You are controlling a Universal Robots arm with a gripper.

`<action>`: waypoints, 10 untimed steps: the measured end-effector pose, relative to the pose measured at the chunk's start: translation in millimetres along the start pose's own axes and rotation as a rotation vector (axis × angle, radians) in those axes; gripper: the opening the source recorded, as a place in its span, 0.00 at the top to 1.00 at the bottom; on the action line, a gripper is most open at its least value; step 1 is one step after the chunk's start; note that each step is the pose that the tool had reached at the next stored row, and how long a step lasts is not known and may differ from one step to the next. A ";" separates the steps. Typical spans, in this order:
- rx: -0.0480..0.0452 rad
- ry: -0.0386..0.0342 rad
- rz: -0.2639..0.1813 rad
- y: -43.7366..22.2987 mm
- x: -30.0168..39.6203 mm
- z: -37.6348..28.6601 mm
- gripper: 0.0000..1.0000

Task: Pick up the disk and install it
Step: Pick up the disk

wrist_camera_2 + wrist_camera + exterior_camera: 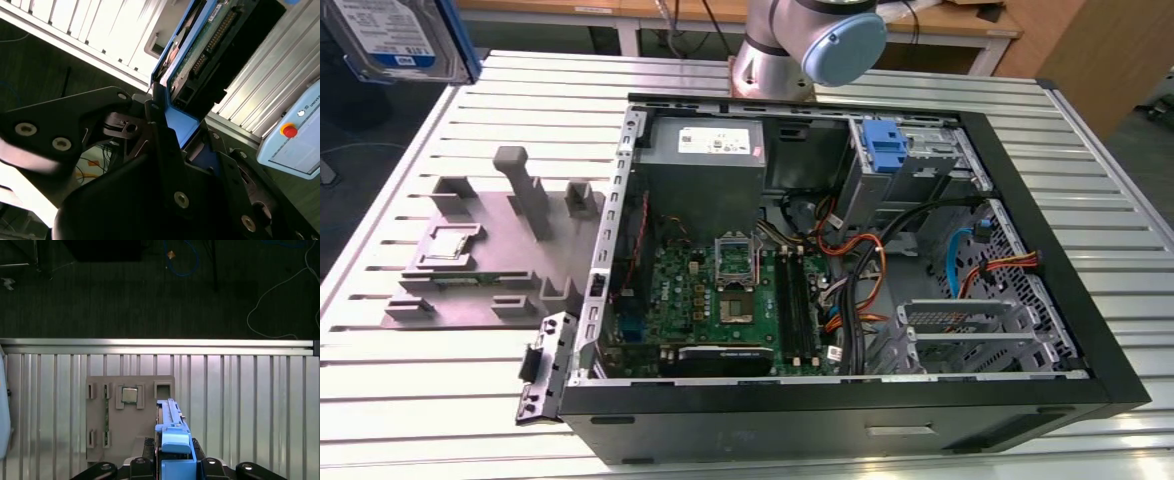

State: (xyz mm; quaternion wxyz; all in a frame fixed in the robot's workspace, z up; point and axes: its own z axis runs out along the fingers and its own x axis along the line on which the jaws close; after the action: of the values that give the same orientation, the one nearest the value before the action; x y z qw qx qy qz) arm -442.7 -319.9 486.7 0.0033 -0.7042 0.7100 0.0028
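The disk hangs high over the table's far corner at the exterior view's left, its white-and-blue label facing the camera and a blue rail along its edge. In the second wrist view the disk shows its green circuit underside and blue rail, clamped between my gripper's black fingers. The first wrist view shows the disk edge-on in my gripper, above the table beside the grey fixture. The gripper is shut on the disk.
An open computer case lies on the slatted table, with a blue bracket in the far bay and a metal drive cage near its front. A grey fixture holds a chip and a green strip. The arm base stands behind the case.
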 end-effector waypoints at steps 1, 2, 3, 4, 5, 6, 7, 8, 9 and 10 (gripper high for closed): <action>0.0000 0.0000 0.000 0.0 0.0 -1.7 0.63; 0.0000 0.0000 0.000 0.0 0.0 -3.4 0.63; -0.0001 0.0000 0.000 0.0 0.0 -5.2 0.63; -0.0001 0.0001 0.000 0.0 -0.1 -7.0 0.63; 0.0001 0.0000 0.000 0.0 -0.1 -7.8 0.63; 0.0005 0.0000 0.000 0.1 0.0 -7.8 0.63; 0.0007 0.0000 0.000 0.1 0.3 -7.8 0.63; 0.0008 -0.0001 0.000 0.2 1.2 -7.8 0.63; 0.0007 0.0000 0.000 0.1 3.0 -7.8 0.63; 0.0006 0.0000 0.000 0.0 5.4 -7.9 0.63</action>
State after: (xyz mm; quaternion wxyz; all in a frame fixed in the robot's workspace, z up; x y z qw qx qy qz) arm -442.8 -325.4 494.6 0.0035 -0.7042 0.7100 0.0025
